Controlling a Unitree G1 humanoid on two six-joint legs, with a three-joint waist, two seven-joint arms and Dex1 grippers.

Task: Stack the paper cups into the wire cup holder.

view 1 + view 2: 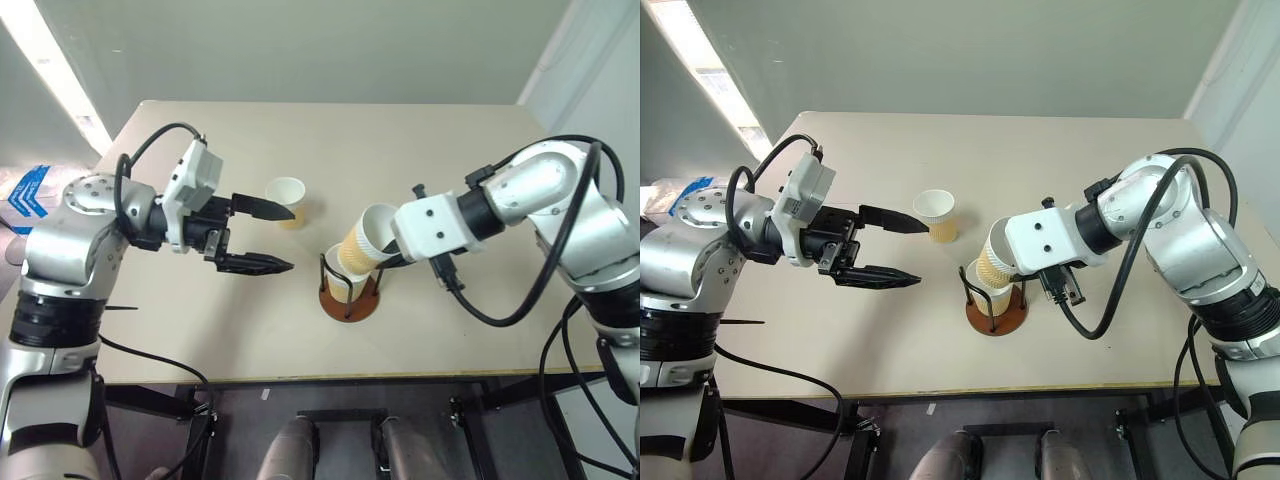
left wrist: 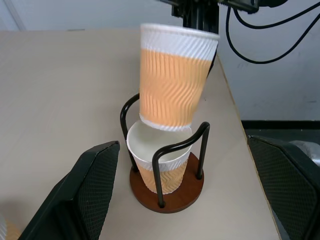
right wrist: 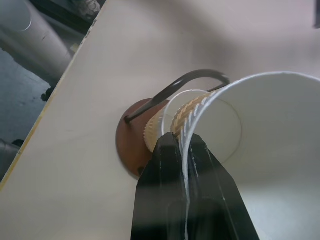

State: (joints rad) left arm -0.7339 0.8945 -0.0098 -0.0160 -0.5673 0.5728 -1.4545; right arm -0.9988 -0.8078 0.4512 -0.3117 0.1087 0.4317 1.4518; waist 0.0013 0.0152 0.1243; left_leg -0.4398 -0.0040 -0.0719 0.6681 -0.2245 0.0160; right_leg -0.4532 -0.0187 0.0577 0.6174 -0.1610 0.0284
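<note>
**Second cup tilted over the holder**

Nearest me, toward the front edge of the beige surface (image 1: 200,340), stands the wire cup holder (image 1: 350,298), its reddish-brown disc base flat on the surface and its two black wire loops upright. One paper cup (image 2: 160,165) already sits inside it, upright, mouth open to the top, between the loops.

Just above that cup I hold a second paper cup (image 1: 362,248) in my right jaws (image 3: 186,145). They are pinched shut on its rim wall, one finger inside the mouth and one outside. The cup is tilted, its bottom low and pointing down to the left over the mouth of the seated cup, its white rim up and to the right. From my left wrist view its base is right at the rim of the cup below; I cannot tell whether the two touch.

To the left of the holder my left jaws (image 1: 262,237) hang spread wide and empty, their fingers pointing right toward the holder.

Farther back, beyond the left jaws' far finger, the third paper cup (image 1: 937,215) stands upright on the surface, apart from the holder.
</note>
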